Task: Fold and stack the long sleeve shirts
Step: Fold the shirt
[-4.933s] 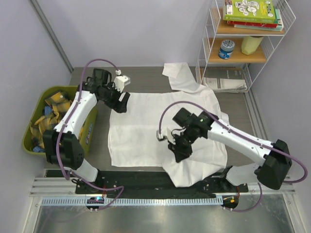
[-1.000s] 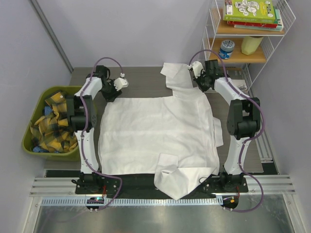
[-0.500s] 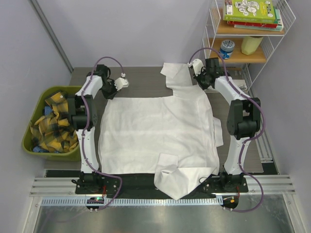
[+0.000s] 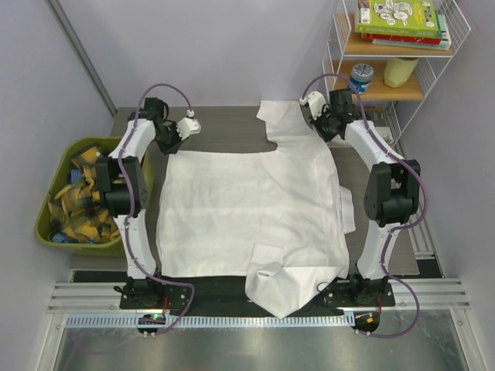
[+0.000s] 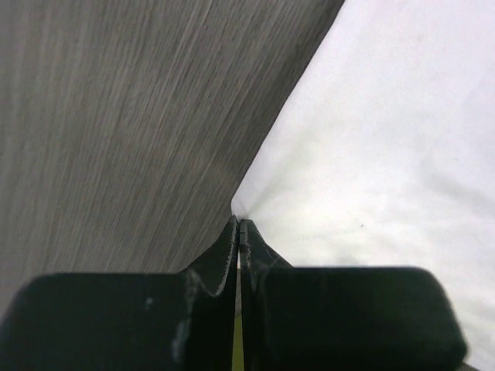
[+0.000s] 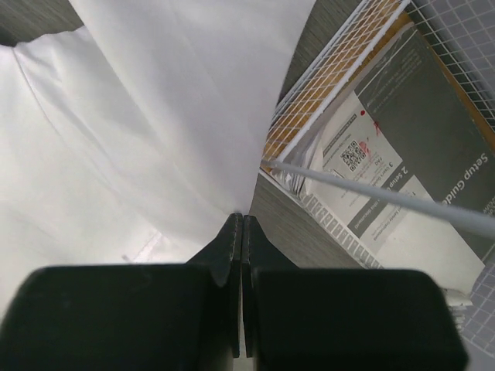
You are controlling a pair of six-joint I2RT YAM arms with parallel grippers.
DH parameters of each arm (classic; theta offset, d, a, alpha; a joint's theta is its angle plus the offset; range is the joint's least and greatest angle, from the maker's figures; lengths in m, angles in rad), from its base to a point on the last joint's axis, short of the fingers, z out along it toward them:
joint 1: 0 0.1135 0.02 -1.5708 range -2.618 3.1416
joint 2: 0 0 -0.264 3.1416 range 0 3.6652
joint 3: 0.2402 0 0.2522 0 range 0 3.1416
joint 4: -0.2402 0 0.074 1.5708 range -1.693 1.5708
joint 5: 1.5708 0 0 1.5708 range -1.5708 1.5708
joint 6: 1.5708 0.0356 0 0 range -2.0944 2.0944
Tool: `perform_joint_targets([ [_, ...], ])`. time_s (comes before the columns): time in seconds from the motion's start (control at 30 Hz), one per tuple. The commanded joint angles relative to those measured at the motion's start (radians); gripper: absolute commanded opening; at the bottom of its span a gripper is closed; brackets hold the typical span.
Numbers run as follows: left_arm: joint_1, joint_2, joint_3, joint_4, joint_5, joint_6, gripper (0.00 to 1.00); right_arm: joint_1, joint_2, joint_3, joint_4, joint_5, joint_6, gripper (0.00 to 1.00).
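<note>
So far the soft white long-sleeved shirt (image 4: 247, 201) lies flat mid-frame, unfolded; left gripper (image 5: 238, 222) and right gripper (image 6: 242, 218) pinch its top corners.

Shirt (image 4: 247, 205): plain white, spread flat on surface (image 4: 224, 130), mostly smooth. Far sleeve (image 4: 280, 120) angled out past far side. Near sleeve (image 4: 274, 282) folded, crumpled, overhanging near edge. Far corners pinched by left end effector (image 5: 237, 226) and right end effector (image 6: 241, 219).
</note>
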Motion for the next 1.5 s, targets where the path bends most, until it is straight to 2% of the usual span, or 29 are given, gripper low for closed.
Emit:
perform_joint_targets([
  [0.0,0.038,-0.183,-0.102,0.013,0.052,0.066,0.0,0.001,-0.17,-0.038,-0.02,-0.023,-0.02,0.01],
  [0.2,0.044,-0.321,-0.307,0.049,0.069,0.149,0.0,0.0,-0.283,-0.133,-0.066,-0.054,-0.028,0.01],
  [0.47,0.052,-0.454,-0.426,0.003,0.094,0.222,0.0,0.001,-0.385,-0.27,-0.137,-0.092,-0.052,0.01],
  [0.77,0.052,-0.559,-0.624,-0.003,0.028,0.351,0.0,0.001,-0.512,-0.446,-0.174,-0.109,-0.064,0.01],
  [0.9,0.05,-0.568,-0.681,-0.009,0.014,0.366,0.0,0.003,-0.52,-0.527,-0.175,-0.114,-0.078,0.01],
  [1.07,0.046,-0.525,-0.722,0.029,-0.014,0.319,0.01,0.012,-0.446,-0.555,-0.159,-0.088,-0.071,0.01],
  [1.23,0.041,-0.476,-0.727,0.036,-0.034,0.281,0.07,0.018,-0.377,-0.56,-0.128,-0.055,-0.058,0.01],
  [1.3,0.038,-0.473,-0.733,0.031,-0.032,0.276,0.14,0.018,-0.35,-0.558,-0.128,-0.037,-0.057,0.01],
  [1.37,0.037,-0.476,-0.736,0.016,-0.026,0.282,0.17,0.018,-0.343,-0.561,-0.128,-0.023,-0.066,0.01],
  [1.4,0.035,-0.478,-0.734,-0.01,-0.023,0.285,0.22,0.018,-0.345,-0.564,-0.128,-0.011,-0.068,0.02],
  [1.47,0.035,-0.481,-0.711,-0.041,-0.02,0.284,0.29,0.017,-0.345,-0.557,-0.152,-0.002,-0.077,0.11],
])
